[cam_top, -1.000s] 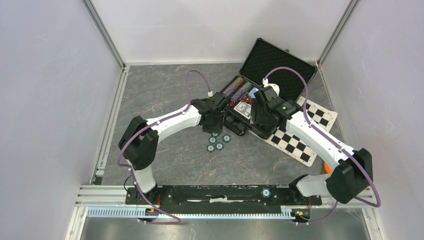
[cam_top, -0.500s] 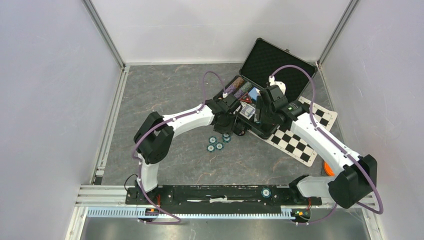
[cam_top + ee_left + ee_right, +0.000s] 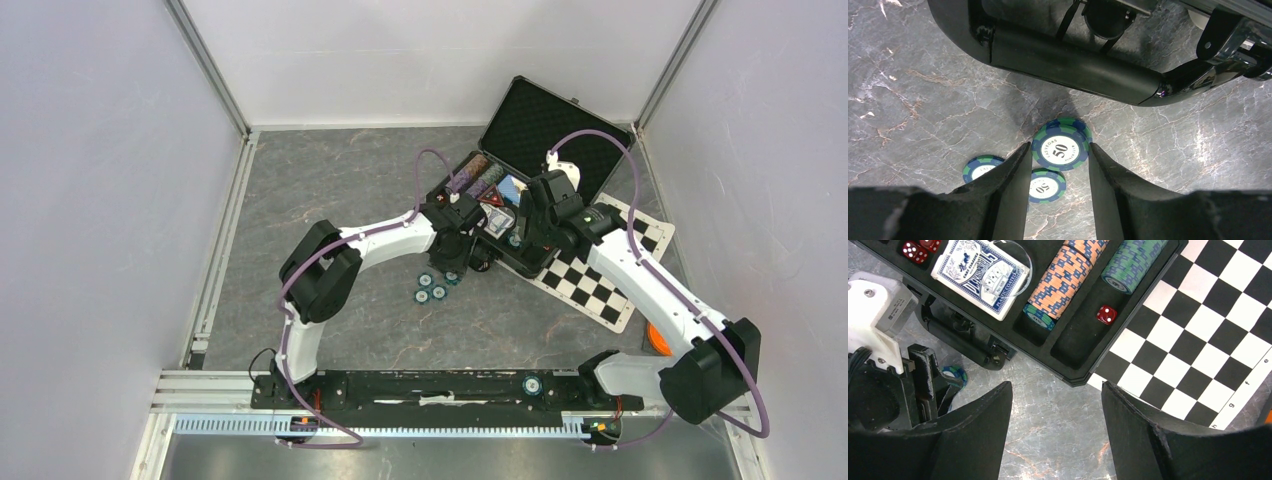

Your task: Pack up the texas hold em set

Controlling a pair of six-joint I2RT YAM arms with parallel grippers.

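- The left gripper (image 3: 1060, 150) is pinching one round teal poker chip (image 3: 1061, 142) with a white middle and a "50" on it. Its two fingers press on the chip's edges, so the chip stays flat and does not slip out.
- This chip is up in the air, just in front of the black hard case with foam inside (image 3: 540, 115), close to the case's black handle (image 3: 1068, 55). I think it is on its way down onto another chip.
- Three more teal chips (image 3: 1047, 184) lie flat on the grey stone-look surface (image 3: 923, 75), a little further from the case. They look smaller than the held one, which is why I think the held one is lifted. They have yet to be picked up.
- The right gripper (image 3: 1055, 390) is spread wide with nothing between its fingers. It hangs over the front corner of the case, where the case meets the black-and-white checkered mat (image 3: 1198, 340). It may be waiting there so the two arms do not bump.
- Inside the case are a blue card deck (image 3: 980, 272), a row of orange-and-blue chips (image 3: 1068, 277) and a row of green chips (image 3: 1133, 262). The chips stand on edge in long slots, so many fit.
- One small red die (image 3: 1106, 315) sits in the same slot as the green chips. More red dice (image 3: 918, 249) sit on the other side of the deck.
- The case lid leans back open, so things can go in.
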